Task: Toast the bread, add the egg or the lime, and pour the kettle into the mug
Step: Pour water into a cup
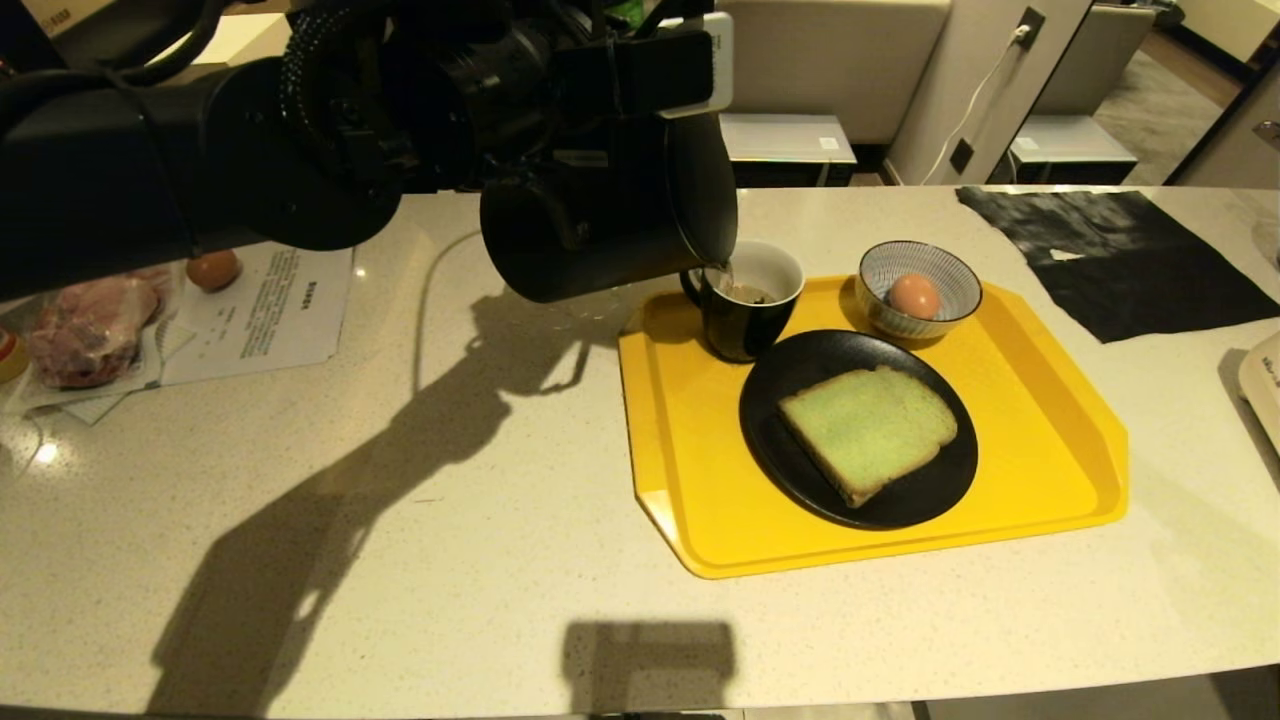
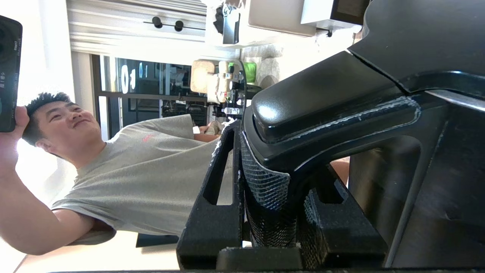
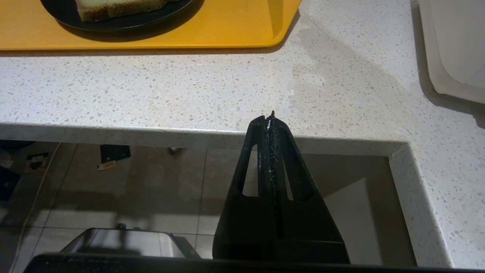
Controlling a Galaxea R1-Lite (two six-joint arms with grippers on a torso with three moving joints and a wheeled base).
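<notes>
The left end effector (image 2: 265, 212) is clamping its fingers (image 2: 212, 212) around the loop handle of the kettle (image 1: 610, 225), holding it in the air above the tabletop (image 1: 450, 520), just off the tray's far left corner. The kettle is lying tipped nearly on its side, its spout end sitting over the rim of the mug (image 1: 748, 300), and a thin stream is showing at the spout, falling into the mug's white inside. The mug is standing upright in the far left corner of the yellow tray (image 1: 1050, 440).

Just beside the mug, toward the tray's near side, a black plate (image 1: 780, 460) is carrying the bread (image 1: 866, 428), which is lying flat with its green face up. In the tray's far right corner a blue-and-white striped bowl (image 1: 950, 300) is holding the egg (image 1: 914, 296). The tray itself is resting toward the right half of the tabletop.

Near the far left edge of the tabletop, a second, darker egg (image 1: 213, 269) is sitting by a printed sheet of paper (image 1: 275, 315), with a bag of pink meat (image 1: 90, 330) next to it. A black cloth (image 1: 1120, 260) is lying toward the far right edge.

The right end effector (image 3: 269, 121) is hanging parked above the tabletop's near edge, its fingers pressed fully together and gripping nothing.

In the left wrist view, a person in a grey T-shirt (image 2: 144, 178) is standing beyond the kettle, raising a dark phone (image 2: 8, 72).
</notes>
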